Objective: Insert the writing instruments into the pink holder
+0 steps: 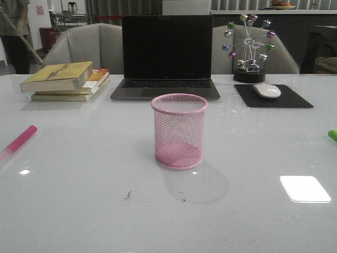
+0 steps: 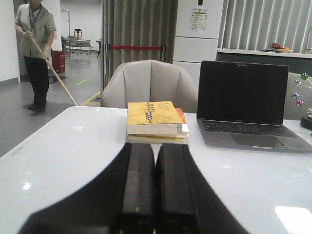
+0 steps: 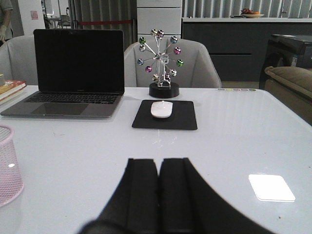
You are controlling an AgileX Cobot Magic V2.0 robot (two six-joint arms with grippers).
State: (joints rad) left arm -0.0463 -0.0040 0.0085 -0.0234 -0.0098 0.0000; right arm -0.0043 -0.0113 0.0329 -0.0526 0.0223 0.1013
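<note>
The pink holder [image 1: 179, 130] stands upright and empty in the middle of the white table; its edge also shows in the right wrist view as pink mesh [image 3: 9, 165]. The magenta marker [image 1: 19, 141] lies flat near the table's left edge. Only a tip of the lime green marker [image 1: 333, 135] shows at the right edge. Neither arm appears in the front view. My left gripper [image 2: 155, 146] is shut with nothing between its fingers, above the table short of the books. My right gripper [image 3: 159, 162] is shut and empty too, to the right of the holder.
A stack of books [image 1: 66, 80] lies at the back left, an open laptop [image 1: 166, 55] at the back middle, and a mouse [image 1: 267, 90] on a black pad with a ball ornament [image 1: 249, 47] at the back right. A person with a broom [image 2: 35, 48] stands beyond the table.
</note>
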